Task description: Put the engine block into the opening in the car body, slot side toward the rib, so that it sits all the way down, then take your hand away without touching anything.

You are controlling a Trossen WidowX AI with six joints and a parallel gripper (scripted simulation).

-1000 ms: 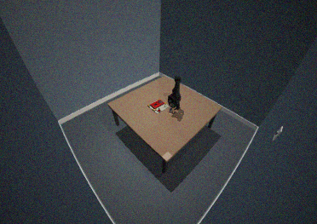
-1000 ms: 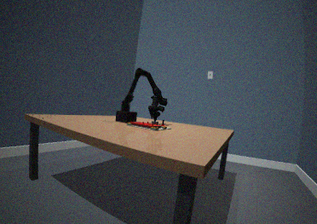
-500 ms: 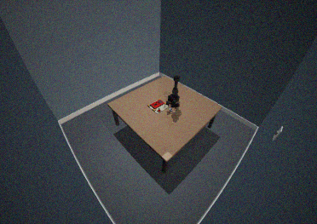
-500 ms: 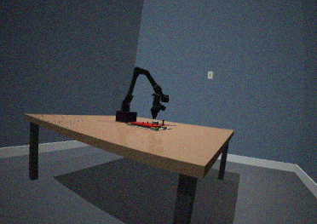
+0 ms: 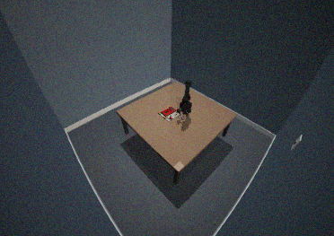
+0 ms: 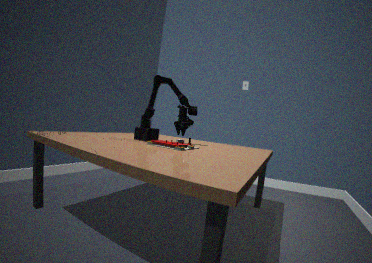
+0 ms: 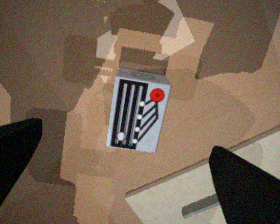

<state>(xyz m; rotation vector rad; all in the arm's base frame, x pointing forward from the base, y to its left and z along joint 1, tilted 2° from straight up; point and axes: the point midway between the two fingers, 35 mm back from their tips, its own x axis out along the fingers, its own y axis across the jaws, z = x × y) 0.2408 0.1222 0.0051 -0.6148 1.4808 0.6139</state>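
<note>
The engine block (image 7: 139,112) lies on the table in the wrist view, grey with dark slots, black diagonal lines and a red round cap near one corner. My gripper (image 7: 127,136) (image 6: 180,134) is open and empty above it, fingertips wide to the left and right of the block without touching it. The car body (image 5: 167,114) (image 6: 170,143) lies flat, red with pale parts; a pale plate (image 7: 166,202) with a grey bar fills the lower right of the wrist view, beside the block. The opening and rib cannot be made out.
The wooden table (image 5: 157,135) (image 6: 215,165) carries the arm base (image 6: 146,133) at its back. A short dark upright post (image 6: 190,141) stands at the car body's right end in the exterior view. Shadows of the arm cross the table around the block.
</note>
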